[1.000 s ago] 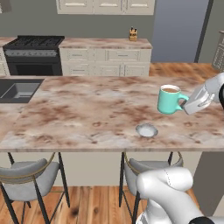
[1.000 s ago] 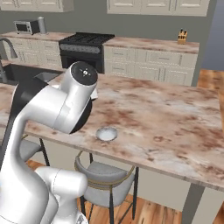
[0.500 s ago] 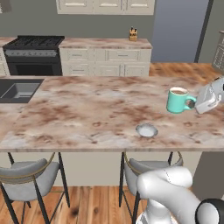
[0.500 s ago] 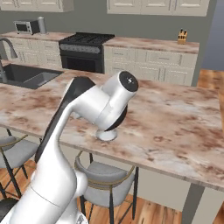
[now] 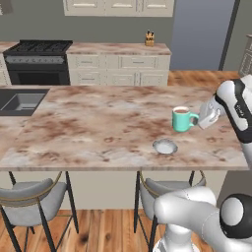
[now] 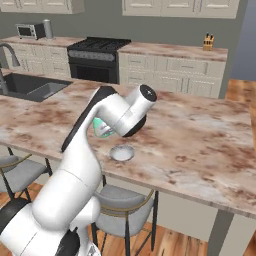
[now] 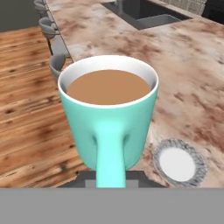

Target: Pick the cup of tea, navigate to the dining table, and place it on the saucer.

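**Cup held above the table, saucer near**

The table point(image 5: 98, 123) spreads below and ahead of the hand point(image 5: 201, 119). The hand is clenched on the handle of the cup point(image 5: 182, 119), holding it upright and clear of the tabletop, brown tea level inside. The saucer point(image 5: 165, 146) lies on the table just beside and below the cup, nearer the stool-side edge, not touching it.

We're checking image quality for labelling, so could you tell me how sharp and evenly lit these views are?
Left base view: soft, even light, no glare; cup and saucer slightly blurred. Right base view: the arm covers most of the cup; the saucer is clear. Hand view: the cup looms large and sharp; the saucer rim looks jagged.
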{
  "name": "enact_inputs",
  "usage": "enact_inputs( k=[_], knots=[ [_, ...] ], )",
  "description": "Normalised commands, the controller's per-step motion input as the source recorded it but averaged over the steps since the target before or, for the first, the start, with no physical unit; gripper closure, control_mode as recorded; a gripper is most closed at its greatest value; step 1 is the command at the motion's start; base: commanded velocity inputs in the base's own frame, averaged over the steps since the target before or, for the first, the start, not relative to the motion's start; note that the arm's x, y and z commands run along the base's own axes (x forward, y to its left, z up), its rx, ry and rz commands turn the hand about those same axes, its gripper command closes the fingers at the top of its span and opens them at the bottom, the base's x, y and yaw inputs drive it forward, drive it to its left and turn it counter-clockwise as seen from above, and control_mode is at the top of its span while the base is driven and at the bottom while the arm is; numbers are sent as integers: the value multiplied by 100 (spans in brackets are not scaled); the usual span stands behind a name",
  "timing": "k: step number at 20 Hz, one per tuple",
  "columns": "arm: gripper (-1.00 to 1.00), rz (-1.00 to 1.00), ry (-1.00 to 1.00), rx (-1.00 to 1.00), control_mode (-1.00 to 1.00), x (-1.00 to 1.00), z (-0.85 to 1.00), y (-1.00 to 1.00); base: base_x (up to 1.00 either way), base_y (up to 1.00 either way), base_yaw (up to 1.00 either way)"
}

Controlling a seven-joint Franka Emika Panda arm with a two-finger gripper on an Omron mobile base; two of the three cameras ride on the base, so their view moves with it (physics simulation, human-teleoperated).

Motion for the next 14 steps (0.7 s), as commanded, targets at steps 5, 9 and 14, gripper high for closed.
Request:
enact_inputs(
  k=[5,9,14],
  knots=[
    [100,0,-6,0,-100,18,-71,0,0,0,0],
    [100,0,-19,0,-100,0,-59,-2,0,0,0],
    [100,0,-24,-3,-100,3,-27,0,0,0,0]
  ],
)
